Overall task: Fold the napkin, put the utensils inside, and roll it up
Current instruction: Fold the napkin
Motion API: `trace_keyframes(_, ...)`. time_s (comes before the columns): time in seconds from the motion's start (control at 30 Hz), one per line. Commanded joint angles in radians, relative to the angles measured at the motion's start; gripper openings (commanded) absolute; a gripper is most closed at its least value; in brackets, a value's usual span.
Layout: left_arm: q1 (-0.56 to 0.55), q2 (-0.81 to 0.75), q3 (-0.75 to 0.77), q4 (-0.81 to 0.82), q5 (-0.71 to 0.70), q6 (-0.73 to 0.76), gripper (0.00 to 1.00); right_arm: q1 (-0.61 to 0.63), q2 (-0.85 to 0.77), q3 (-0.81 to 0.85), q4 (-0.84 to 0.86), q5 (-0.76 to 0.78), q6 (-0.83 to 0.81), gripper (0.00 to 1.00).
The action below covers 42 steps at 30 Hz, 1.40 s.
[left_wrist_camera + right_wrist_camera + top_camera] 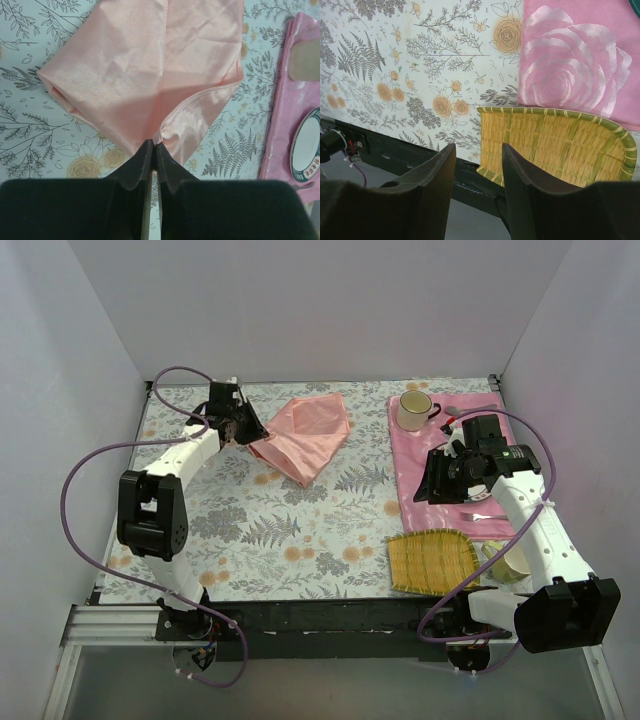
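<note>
The salmon-pink satin napkin [308, 432] lies partly folded on the floral tablecloth at the back centre. It fills the upper left wrist view [150, 65]. My left gripper [256, 443] is shut on the napkin's left corner, with the fingertips [148, 150] pinching a shiny fold of the cloth. My right gripper [432, 480] hovers open and empty over the pink placemat [420, 465]. In the right wrist view the right gripper [479, 150] looks down at the bamboo tray and the table's near edge. I cannot make out the teal-handled spoon.
A cream mug [414, 411] stands at the back of the placemat, with a grey spoon [468, 408] beside it. A silver utensil [482, 514] lies by the right arm. A bamboo tray [430, 560] and a pale cup [506, 562] sit front right.
</note>
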Motion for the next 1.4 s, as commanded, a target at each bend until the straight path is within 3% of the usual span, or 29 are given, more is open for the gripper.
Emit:
trace_keyframes(0.0, 0.003, 0.015, 0.033, -0.02, -0.036, 0.057, 0.0, 0.0, -0.002, -0.003, 0.019, -0.025, -0.005, 0.5)
trace_keyframes(0.97, 0.037, 0.205, 0.191, -0.077, -0.136, 0.191, 0.0, 0.001, 0.023, -0.019, 0.007, -0.047, -0.013, 0.5)
trace_keyframes(1.37, 0.04, 0.226, 0.199, -0.089, -0.176, 0.197, 0.06, 0.001, 0.041, -0.02, 0.011, -0.051, -0.013, 0.5)
